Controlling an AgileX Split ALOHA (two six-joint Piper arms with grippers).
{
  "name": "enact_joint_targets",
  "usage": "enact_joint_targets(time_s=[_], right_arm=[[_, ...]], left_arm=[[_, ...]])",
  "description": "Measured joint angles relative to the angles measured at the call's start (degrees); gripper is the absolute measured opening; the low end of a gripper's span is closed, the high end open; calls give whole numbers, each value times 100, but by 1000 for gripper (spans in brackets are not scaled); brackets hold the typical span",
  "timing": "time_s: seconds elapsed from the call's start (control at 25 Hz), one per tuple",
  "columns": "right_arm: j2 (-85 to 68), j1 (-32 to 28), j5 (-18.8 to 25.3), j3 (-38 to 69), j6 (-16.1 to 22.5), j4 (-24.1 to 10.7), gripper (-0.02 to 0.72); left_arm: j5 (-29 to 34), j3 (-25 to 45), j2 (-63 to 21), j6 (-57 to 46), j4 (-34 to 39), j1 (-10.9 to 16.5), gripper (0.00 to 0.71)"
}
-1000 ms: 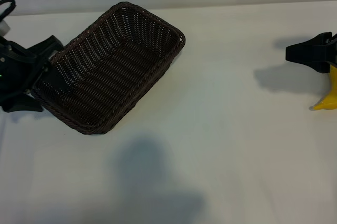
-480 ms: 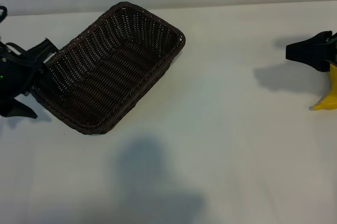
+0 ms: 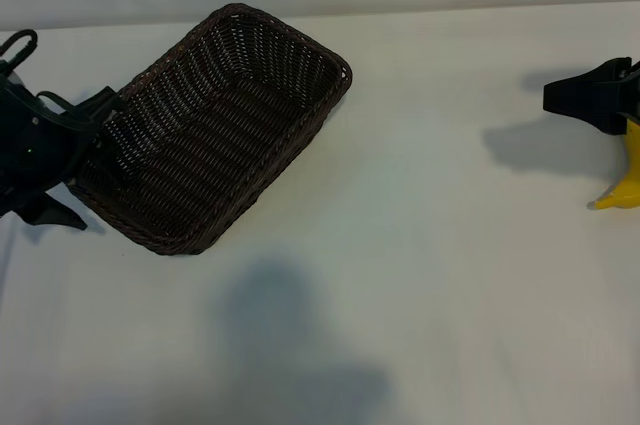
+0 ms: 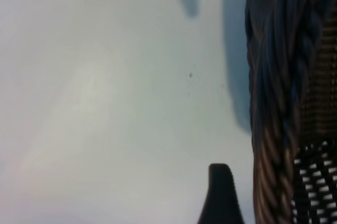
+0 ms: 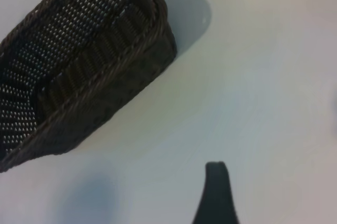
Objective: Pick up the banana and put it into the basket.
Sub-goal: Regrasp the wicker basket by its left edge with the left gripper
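At the counter's (image 3: 430, 275) far edges, the left claw (image 3: 72, 160) straddles the basket (image 3: 215, 130) rim, wide open; the right claw (image 3: 590, 97), equally wide and empty, hovers high up, to the side of the banana (image 3: 625, 180), seemingly clear. It should descend squarely over the fruit. The left wrist view shows the braided rim beside one finger (image 4: 221, 195); the right wrist view misses the banana.

No text, label, brand, number or sign could be read anywhere in the three views.
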Motion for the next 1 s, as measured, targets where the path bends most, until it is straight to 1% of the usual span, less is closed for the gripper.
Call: enact_joint_targets(time_s=[0.4, 0.52, 0.64, 0.76, 1.0], right_arm=[[0, 0, -32, 0, 0, 16, 566], [0, 0, -43, 0, 0, 17, 566], [0, 0, -44, 0, 0, 22, 566], [0, 0, -44, 0, 0, 22, 566], [0, 0, -79, 0, 0, 22, 566]], left_arm=[[-379, 0, 530, 1, -50, -6, 560], [-469, 0, 741, 1, -56, -76, 560], [-688, 0, 911, 1, -63, -135, 560], [-840, 0, 1053, -4, -81, -149, 560], [-1040, 115, 1149, -4, -82, -149, 557]])
